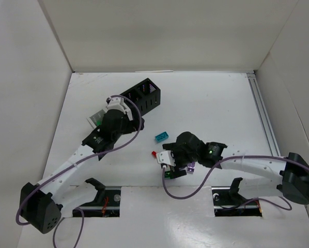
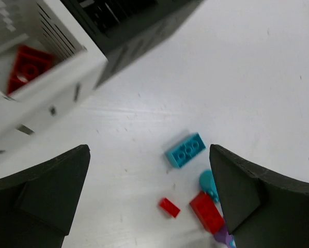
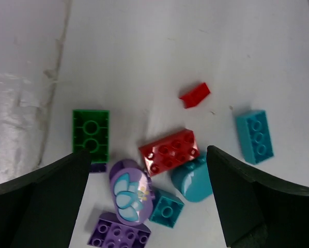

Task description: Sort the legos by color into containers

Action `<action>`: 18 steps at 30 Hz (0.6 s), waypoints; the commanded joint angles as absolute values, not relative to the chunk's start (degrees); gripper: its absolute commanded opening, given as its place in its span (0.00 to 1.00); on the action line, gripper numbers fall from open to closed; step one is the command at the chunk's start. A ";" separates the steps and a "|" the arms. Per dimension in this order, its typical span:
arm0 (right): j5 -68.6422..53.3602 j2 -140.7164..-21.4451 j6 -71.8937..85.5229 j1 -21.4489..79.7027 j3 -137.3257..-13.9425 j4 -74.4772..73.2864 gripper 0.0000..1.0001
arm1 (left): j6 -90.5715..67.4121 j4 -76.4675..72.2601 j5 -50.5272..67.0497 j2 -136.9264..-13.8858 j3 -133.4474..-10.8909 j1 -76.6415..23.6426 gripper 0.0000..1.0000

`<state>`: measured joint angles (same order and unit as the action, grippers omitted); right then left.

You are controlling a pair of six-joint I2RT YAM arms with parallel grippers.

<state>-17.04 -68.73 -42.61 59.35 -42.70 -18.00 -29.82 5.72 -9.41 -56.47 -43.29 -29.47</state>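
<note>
The legos lie in a loose pile under my right gripper (image 3: pixel 148 155), which is open and empty just above them: a green brick (image 3: pixel 91 132), a red brick (image 3: pixel 170 151), a teal oval (image 3: pixel 193 183), a lavender oval (image 3: pixel 128 192), a small teal square (image 3: pixel 166 207) and a purple brick (image 3: pixel 119 233). A small red piece (image 3: pixel 194 95) and a teal brick (image 3: pixel 254 136) lie apart. My left gripper (image 2: pixel 149 155) is open and empty beside the white container (image 2: pixel 51 67), which holds a red brick (image 2: pixel 28 67). The black container (image 1: pixel 144 95) joins it.
The table is boxed in by white walls at the left, back and right. A metal rail (image 1: pixel 262 116) runs along the right side. The white container (image 1: pixel 96 119) is mostly hidden under the left arm in the top view.
</note>
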 commanded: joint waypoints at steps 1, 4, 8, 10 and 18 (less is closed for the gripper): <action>-24.95 -69.78 -43.68 62.30 -44.03 -18.81 0.97 | -33.48 6.23 -8.69 -55.99 -40.88 -33.92 1.00; -24.96 -71.36 -43.15 63.45 -43.51 -19.51 0.97 | -34.71 9.66 -11.07 -53.97 -40.17 -35.94 1.00; -24.96 -74.53 -40.88 63.46 -42.45 -18.11 0.93 | -36.65 10.81 -13.27 -50.28 -37.45 -36.56 1.00; -24.35 -75.41 -39.56 63.46 -41.75 -17.23 0.92 | -37.44 10.29 -12.48 -48.61 -36.92 -36.56 1.00; -22.85 -77.78 -34.28 63.46 -39.81 -13.98 0.71 | -39.46 10.28 -13.10 -47.37 -35.16 -36.56 1.00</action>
<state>-22.35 -77.41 -37.26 63.11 -40.21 -18.13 -38.06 11.00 -11.77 -48.10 -36.01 -36.27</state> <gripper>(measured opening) 0.766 0.997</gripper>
